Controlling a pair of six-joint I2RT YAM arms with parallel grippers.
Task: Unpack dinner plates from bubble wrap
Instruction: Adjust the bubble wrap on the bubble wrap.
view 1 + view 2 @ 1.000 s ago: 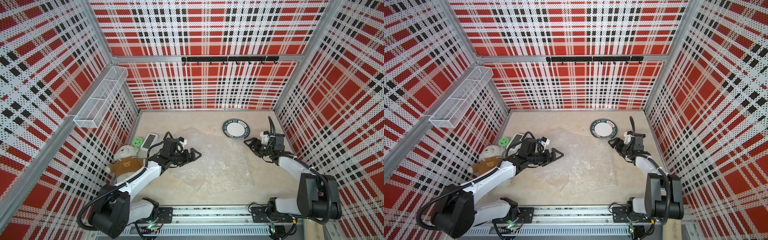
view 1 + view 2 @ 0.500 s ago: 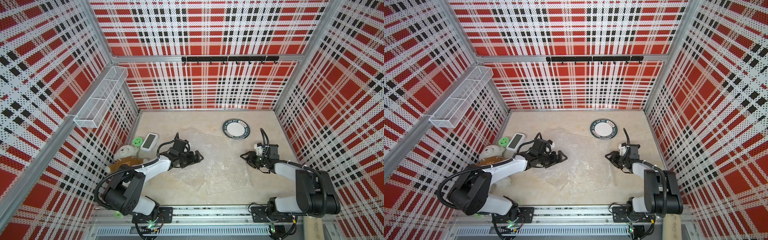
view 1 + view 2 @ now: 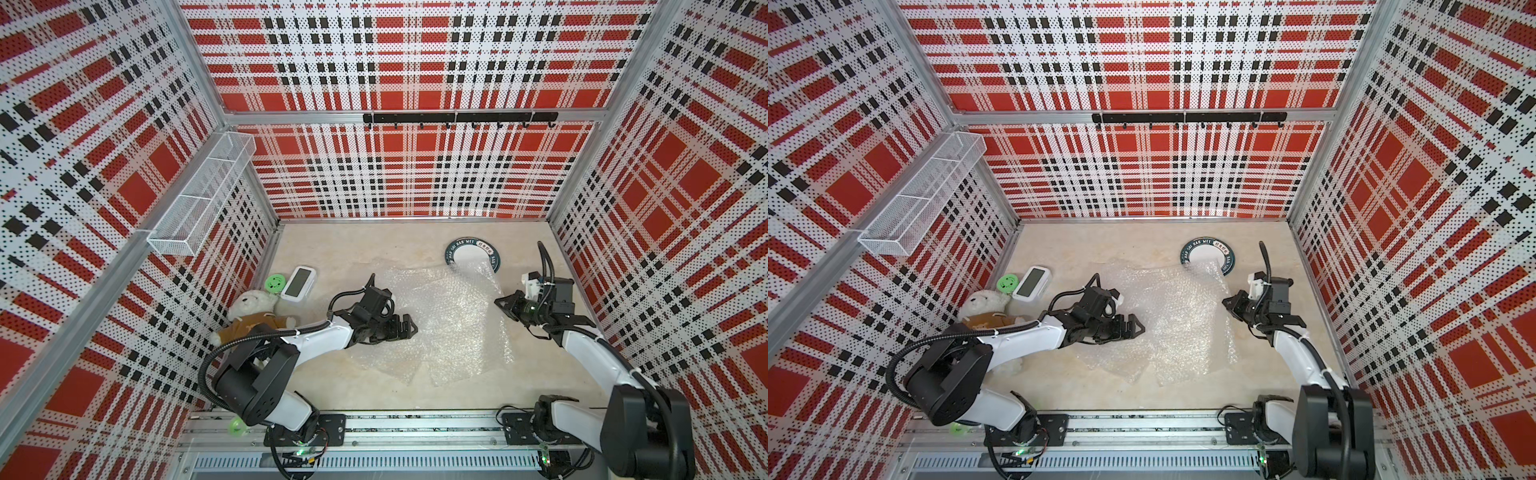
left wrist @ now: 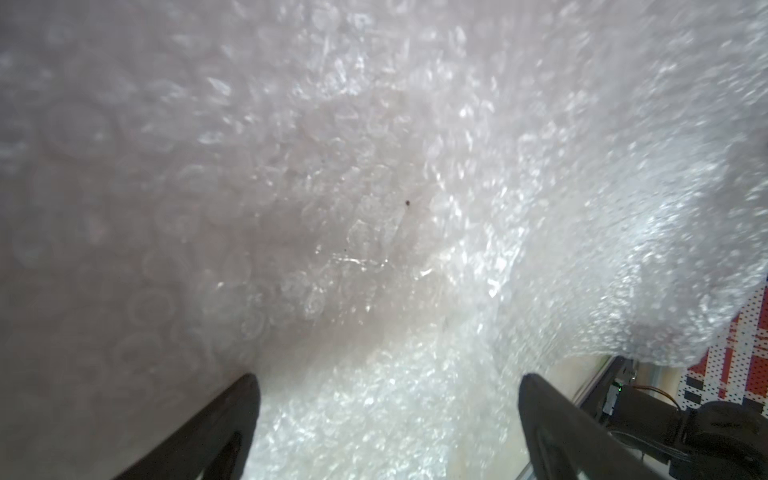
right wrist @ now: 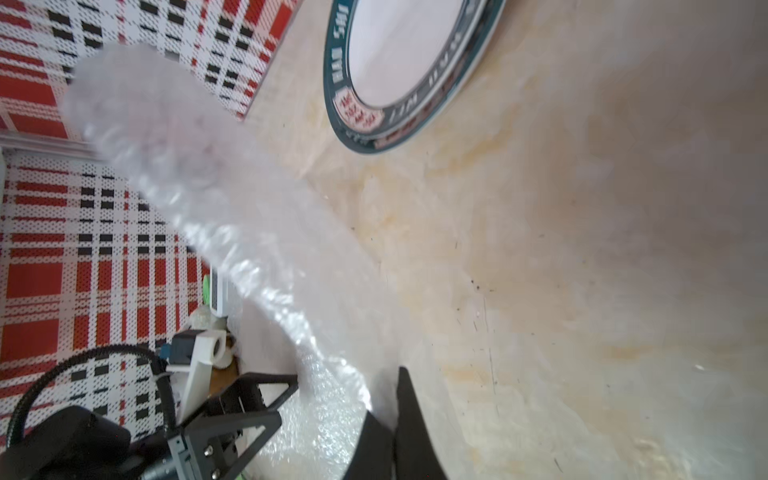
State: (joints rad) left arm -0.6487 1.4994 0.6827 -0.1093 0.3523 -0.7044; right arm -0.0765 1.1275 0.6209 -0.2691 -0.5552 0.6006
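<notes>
Bubble wrap [image 3: 444, 332]: clear, whitish, crinkled film with small bubbles, spread mid-frame on the beige marbled counter [image 3: 332, 245]. The sheets overlap, so the count is unclear. Left tool [image 3: 409, 328], centre-left, has its jaws wide over the wrap's left edge. Right tool [image 3: 500, 302], centre-right, is pinched closed on a raised wrap edge. Beyond, right of centre, is a stack of at least two round plates [image 3: 465, 251] with a white middle and a dark lettered band. Wrap veils its near rim.

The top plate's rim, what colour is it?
The top plate has a dark teal rim with white lettering, clearest in the right wrist view.
</notes>
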